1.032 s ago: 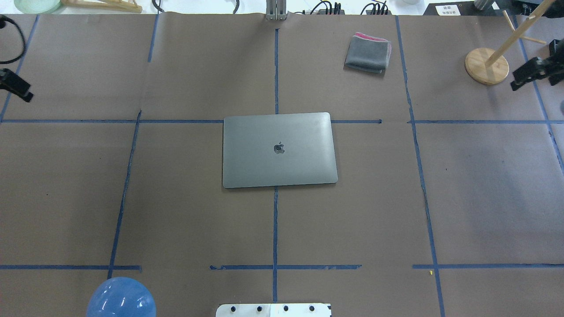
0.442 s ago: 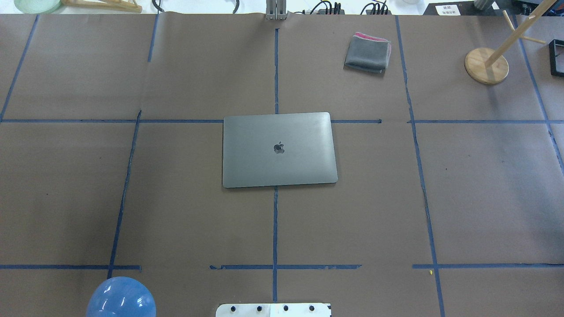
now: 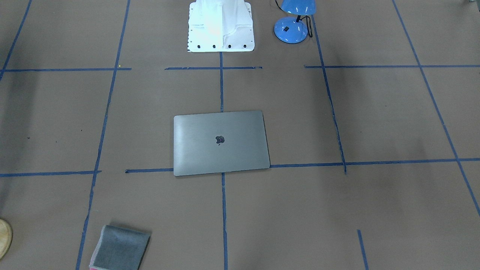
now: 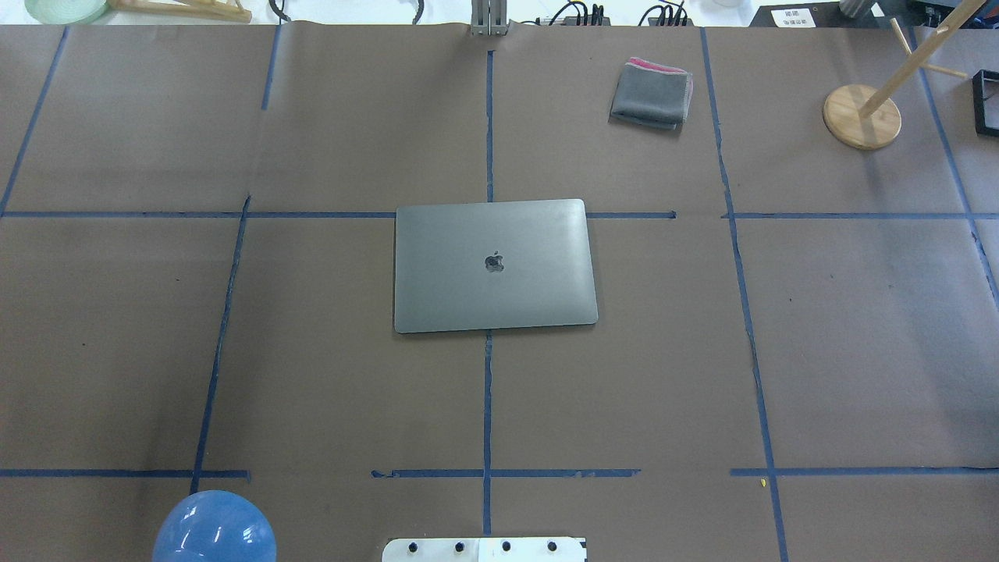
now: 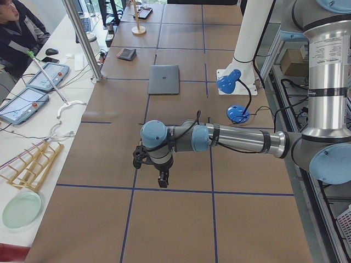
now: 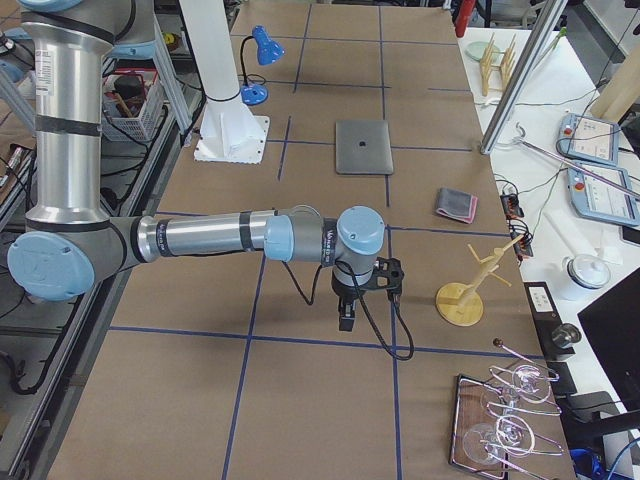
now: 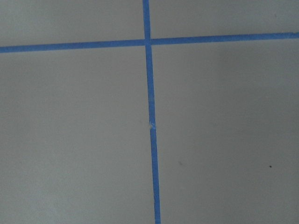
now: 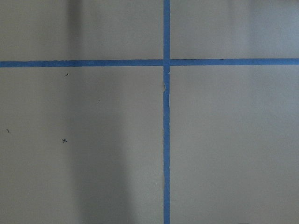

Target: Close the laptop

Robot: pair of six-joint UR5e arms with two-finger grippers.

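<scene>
Opening of left end effector (image 5: pixel 163 181), right end effector (image 6: pixel 346 319): seemingly indiscernible.

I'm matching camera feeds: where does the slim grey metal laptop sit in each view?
Front-facing: slim grey metal laptop centre.
Overhead: laptop centre.
Exterior left: laptop top middle.
Exterior right: laptop top middle.
Left wrist: absent.
Right wrist: absent.
Shared landmark: blue desk lamp.

The left arm (image 5: pixel 241 139) reaches out level from its shoulder, its forearm horizontal and its wrist bent so that the left gripper (image 5: pixel 163 183) points straight down. The right arm (image 6: pixel 200 237) takes the same pose, with its forearm level and the right gripper (image 6: pixel 346 322) hanging downward from the wrist. Both grippers show only in the side views, too small to judge how wide either one stands.
</scene>
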